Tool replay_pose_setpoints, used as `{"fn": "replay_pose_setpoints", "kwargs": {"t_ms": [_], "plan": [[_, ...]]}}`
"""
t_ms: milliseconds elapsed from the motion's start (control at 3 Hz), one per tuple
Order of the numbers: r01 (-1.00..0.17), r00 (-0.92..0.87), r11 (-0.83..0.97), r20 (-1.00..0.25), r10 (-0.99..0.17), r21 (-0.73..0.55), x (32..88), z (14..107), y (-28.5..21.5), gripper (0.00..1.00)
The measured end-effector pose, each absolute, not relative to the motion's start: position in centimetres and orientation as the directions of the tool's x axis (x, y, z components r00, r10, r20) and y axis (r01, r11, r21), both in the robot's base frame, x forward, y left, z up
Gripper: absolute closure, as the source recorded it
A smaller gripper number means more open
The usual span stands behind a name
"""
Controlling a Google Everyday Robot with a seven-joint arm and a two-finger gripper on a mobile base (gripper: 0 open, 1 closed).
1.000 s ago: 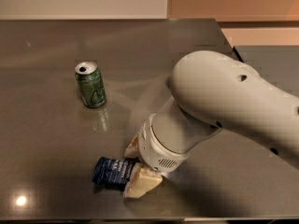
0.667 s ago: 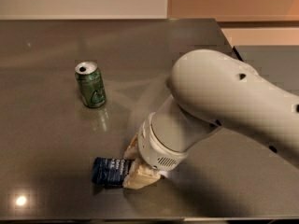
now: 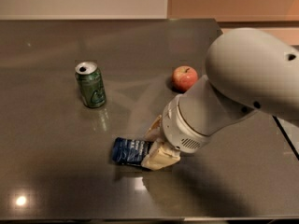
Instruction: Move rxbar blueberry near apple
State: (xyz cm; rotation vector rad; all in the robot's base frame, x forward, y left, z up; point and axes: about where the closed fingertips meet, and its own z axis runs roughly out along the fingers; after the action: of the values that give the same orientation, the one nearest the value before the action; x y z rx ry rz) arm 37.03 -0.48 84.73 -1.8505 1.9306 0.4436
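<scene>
The rxbar blueberry (image 3: 128, 151) is a flat dark blue wrapper with white print, near the table's front middle. My gripper (image 3: 156, 143) is shut on its right end, with one pale finger (image 3: 153, 128) behind the bar and the other (image 3: 161, 157) in front. The bar seems to sit just above the table over a shadow. The apple (image 3: 185, 78) is red-orange and rests on the table behind and to the right of the gripper, close to my white arm (image 3: 243, 78). A clear gap separates the bar from the apple.
A green soda can (image 3: 90, 84) stands upright on the left of the grey table (image 3: 46, 139). The table's right edge (image 3: 285, 139) runs under my arm. The front edge lies well below the bar.
The gripper has moved right and away from the front edge with the bar in it. The arm has shifted right, so the apple now shows.
</scene>
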Motion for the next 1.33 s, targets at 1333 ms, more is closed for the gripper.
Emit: {"fn": "replay_pose_setpoints", "kwargs": {"t_ms": [1333], "plan": [[-0.927,-0.255,0.350,-0.460,-0.851,-0.133,48.1,84.7,-13.2,1.00]]}}
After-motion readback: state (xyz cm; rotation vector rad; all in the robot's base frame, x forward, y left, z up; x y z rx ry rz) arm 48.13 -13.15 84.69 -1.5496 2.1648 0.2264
